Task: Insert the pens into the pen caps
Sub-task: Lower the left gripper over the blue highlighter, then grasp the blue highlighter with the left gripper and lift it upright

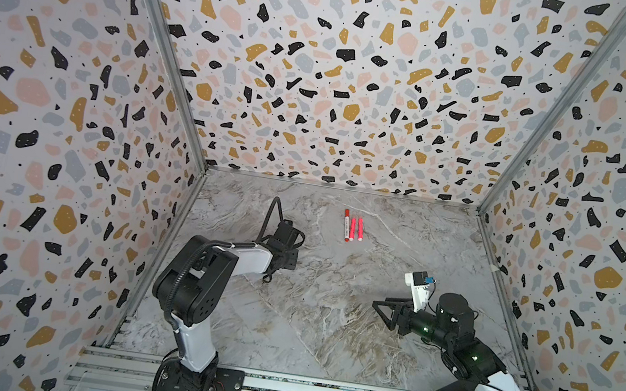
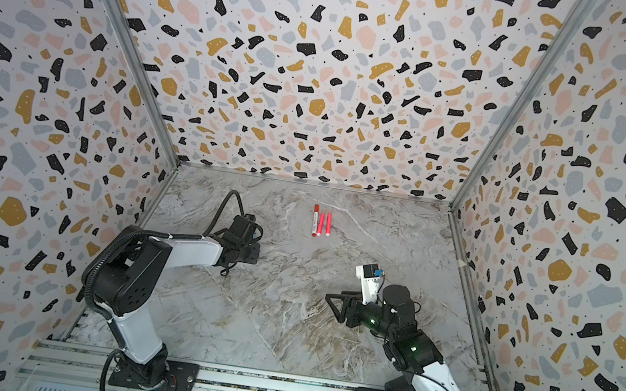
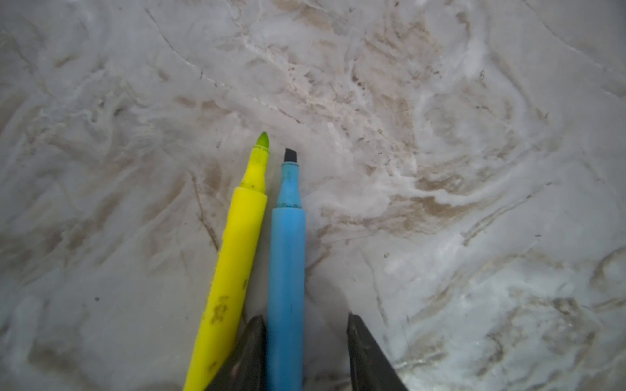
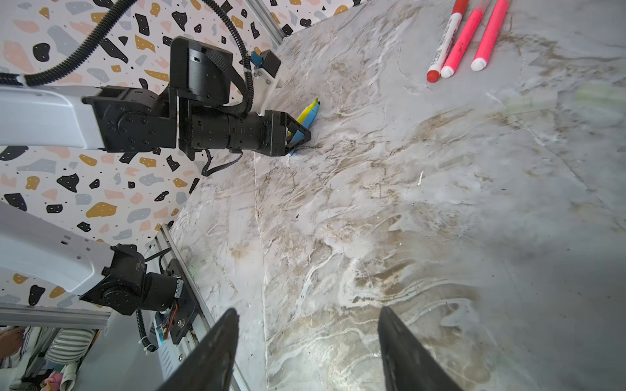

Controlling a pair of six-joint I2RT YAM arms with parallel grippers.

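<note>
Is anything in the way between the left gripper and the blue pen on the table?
Nothing visible is. The blue pen lies between the left gripper's open jaws, against one finger, with a gap to the other. The yellow pen lies close alongside, just outside that finger, so it might get nudged.

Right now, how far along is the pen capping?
Possibly done: the red-and-white pen and two pink pens lie in a row at the back; whether they are capped I cannot tell. In hand: the left gripper has its fingers either side of the blue pen, not yet closed. Left: cap the blue pen and the yellow pen, both bare-tipped. The right gripper is open, empty.
</note>
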